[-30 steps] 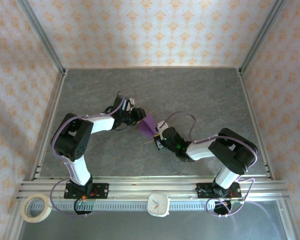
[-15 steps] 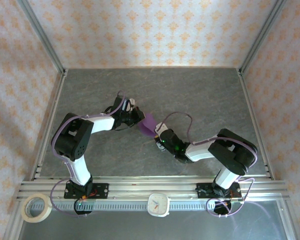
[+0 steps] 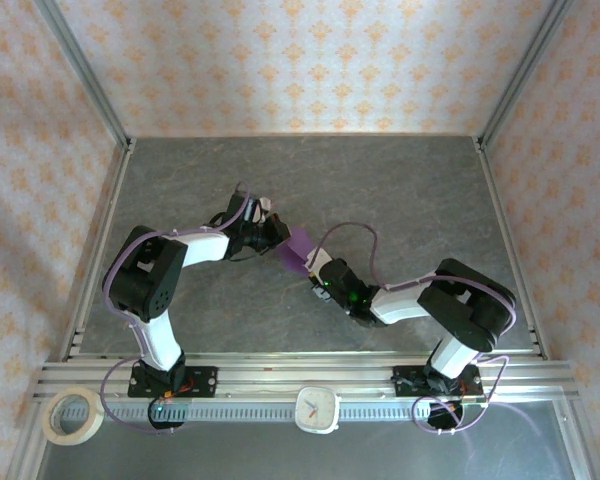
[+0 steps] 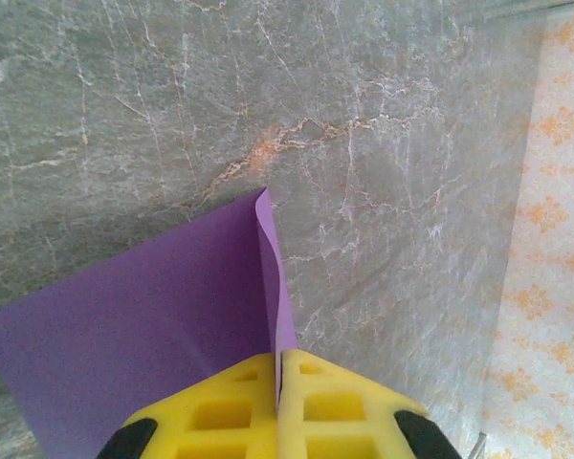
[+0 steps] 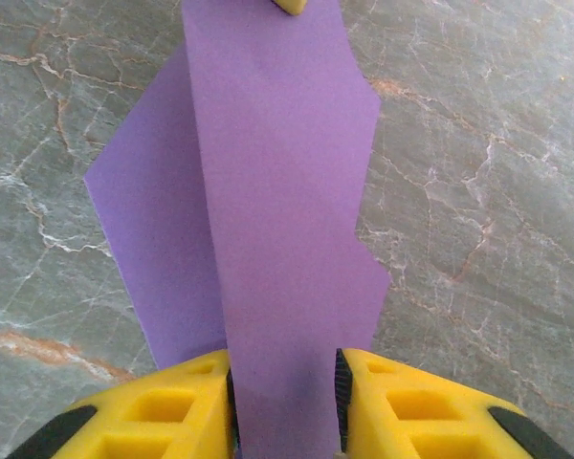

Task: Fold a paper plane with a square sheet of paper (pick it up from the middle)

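Change over the last second: left gripper [image 4: 278, 368] has gone from part-open to fully clamped. Its yellow pads meet on a raised fold of the purple paper sheet [image 4: 143, 306], with no gap visible between them. Right gripper [image 5: 283, 368] has eased apart over the same interval and, in the top view, has crept a little toward the left arm. Its jaws stand narrowly parted, and a long band of the sheet runs through the gap from pad to pad. Cannot tell whether the pads press on the band's edges or just sit either side of it.

Sheet position: mid-table on the grey marbled tabletop [image 4: 383, 143], strung between the two grippers, left end pinched, right end lying between the right jaws. In the top view it reads narrower than a second ago. Right wrist view shows layers overlapping and slanted edges, so it is no longer a flat square. It is not yet a dart, with no sharp nose visible.

Reading: looks like a handover of the hold. The left side now anchors the paper, which frees the right to re-grip or press a crease. Judged mid-task, with folds remaining.

Risk: with one firm pinch only, a pull from the right could twist or drag the sheet.
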`<state>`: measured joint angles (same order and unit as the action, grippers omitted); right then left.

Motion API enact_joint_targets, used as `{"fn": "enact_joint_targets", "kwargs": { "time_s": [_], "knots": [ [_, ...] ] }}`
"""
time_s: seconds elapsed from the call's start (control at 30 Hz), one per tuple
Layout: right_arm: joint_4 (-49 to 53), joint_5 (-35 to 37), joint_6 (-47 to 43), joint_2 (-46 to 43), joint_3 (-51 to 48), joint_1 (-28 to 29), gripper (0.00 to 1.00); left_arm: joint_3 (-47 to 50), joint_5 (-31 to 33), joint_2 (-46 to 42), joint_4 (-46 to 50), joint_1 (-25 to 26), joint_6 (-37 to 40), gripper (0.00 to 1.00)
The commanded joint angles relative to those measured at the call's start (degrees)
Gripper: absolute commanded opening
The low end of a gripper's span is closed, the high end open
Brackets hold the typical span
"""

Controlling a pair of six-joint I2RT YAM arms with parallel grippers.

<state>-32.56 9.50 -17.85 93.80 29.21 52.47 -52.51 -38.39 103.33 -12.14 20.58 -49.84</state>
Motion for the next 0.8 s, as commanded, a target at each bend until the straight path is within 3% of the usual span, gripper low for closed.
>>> {"fn": "enact_joint_targets", "kwargs": {
  "time_s": [0.0,0.17,0.37,0.57,0.77],
  "knots": [
    [-0.85,2.33,-1.47,-0.06,1.71,0.32,0.31,-1.8,-1.16,0.82,0.89,-0.36,0.6,0.02],
    [-1.3,2.39,-1.51,-0.02,1.64,0.35,0.22,-2.03,-1.01,0.85,1.22,-0.34,0.89,0.02],
    [-0.61,2.1,-0.89,0.89,1.99,0.32,0.21,-2.56,-0.99,1.0,1.56,-0.37,1.06,0.02],
    [-1.03,1.58,-0.23,0.32,1.42,0.35,0.13,-3.06,-0.83,1.26,2.14,-0.41,1.42,0.02],
    [-1.04,0.79,0.94,-0.18,1.22,0.34,0.12,-2.95,-0.64,1.52,2.17,-0.37,1.47,0.02]
  ]
}}
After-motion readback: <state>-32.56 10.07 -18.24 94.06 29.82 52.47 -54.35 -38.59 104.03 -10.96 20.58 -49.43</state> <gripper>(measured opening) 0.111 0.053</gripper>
